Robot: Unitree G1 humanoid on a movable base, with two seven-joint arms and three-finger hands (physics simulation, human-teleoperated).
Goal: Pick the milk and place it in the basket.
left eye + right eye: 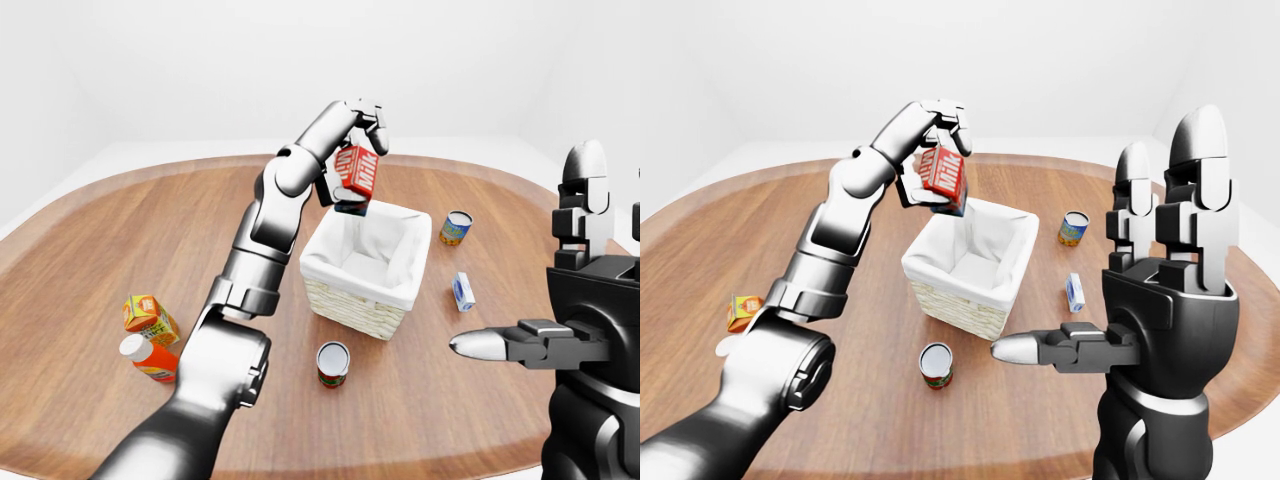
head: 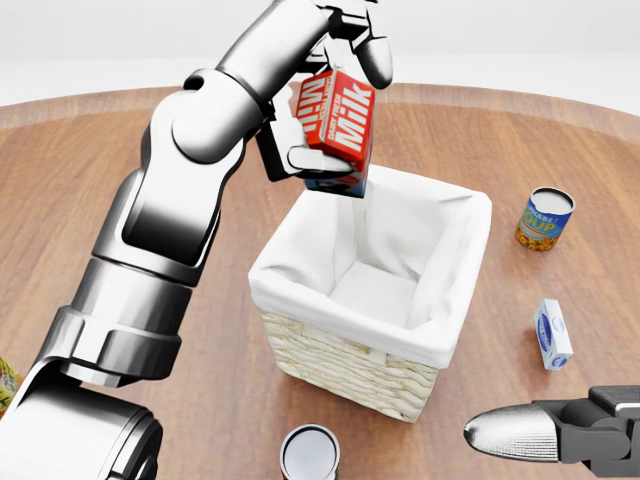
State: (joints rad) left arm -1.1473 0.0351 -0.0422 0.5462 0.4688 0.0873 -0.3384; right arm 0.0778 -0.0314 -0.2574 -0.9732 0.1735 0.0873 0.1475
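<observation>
The milk (image 2: 338,128) is a red and white carton with a blue base. My left hand (image 2: 335,95) is shut on it and holds it tilted in the air above the top-left rim of the basket (image 2: 420,378). The basket is wicker with a white cloth liner and stands at the middle of the wooden table; its inside looks empty. My right hand (image 1: 1160,270) is raised at the right of the right-eye view, fingers straight up and thumb out, open and empty, apart from the basket.
A soup can (image 2: 543,219) and a small blue-white carton (image 2: 552,334) lie right of the basket. A red can (image 1: 333,363) stands below the basket. An orange juice carton (image 1: 149,318) and a bottle (image 1: 148,358) lie at the left. The table edge curves round.
</observation>
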